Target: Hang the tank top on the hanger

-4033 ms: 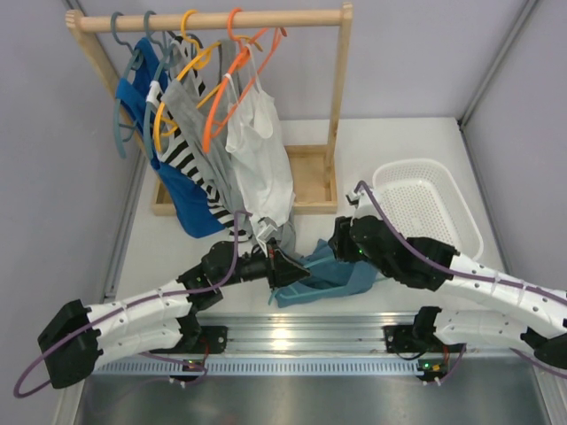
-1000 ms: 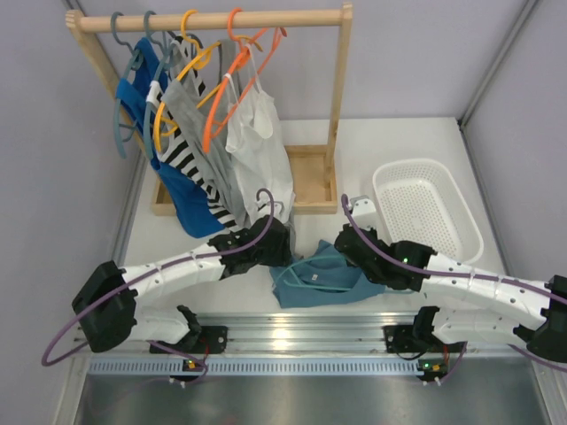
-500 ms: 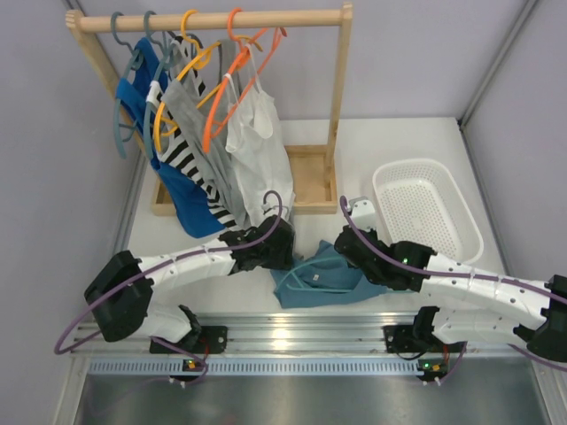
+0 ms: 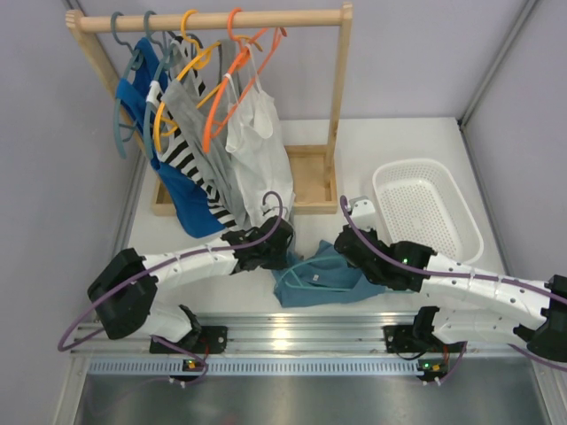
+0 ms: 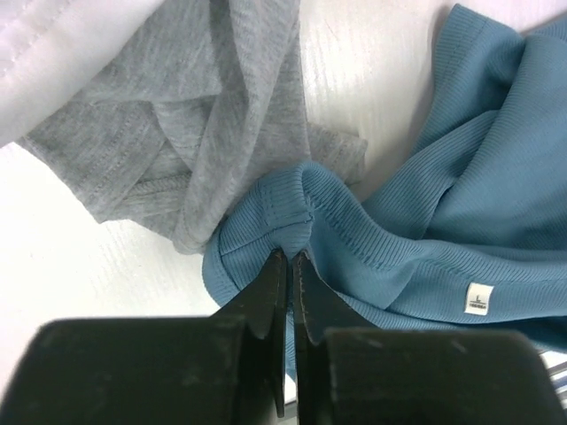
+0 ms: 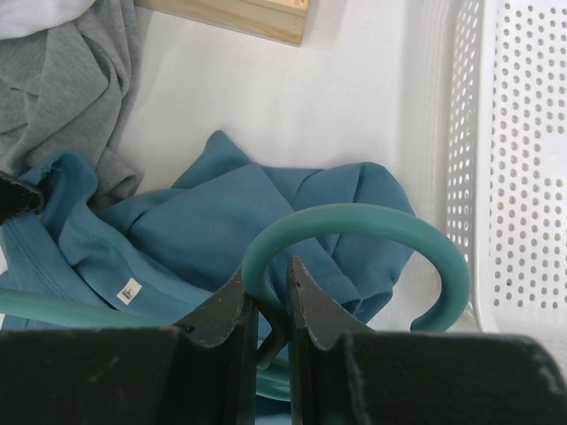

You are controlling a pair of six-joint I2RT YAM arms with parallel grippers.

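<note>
One dusty teal-blue tank top (image 4: 323,279), soft and finely ribbed, with a small white size label (image 5: 477,300) sewn inside. Lies crumpled on the white table (image 4: 399,146) at lower centre of the top view. Spreads wider left to right than up and down in that view; too bunched to tell neck from hem. Touches a grey garment (image 5: 204,133) at its left edge, in the upper left of the left wrist view.

Left gripper (image 5: 288,258): fingers pressed together on a folded, stitched edge of the tank top, pinching up a small ridge of cloth at frame centre.

Right gripper (image 6: 266,276): fingers clamped on the neck of the thin light teal hanger (image 6: 354,217), just under its hook. Hook arches toward the top of the right wrist view, open side down, tip at lower right beside the white perforated basket (image 6: 514,133). One shoulder arm runs off to the lower left across the tank top, so long axis roughly left to right in that view. Rest of the hanger hidden behind the fingers. Wooden rack base (image 6: 230,16) along the top edge of the same view.
</note>
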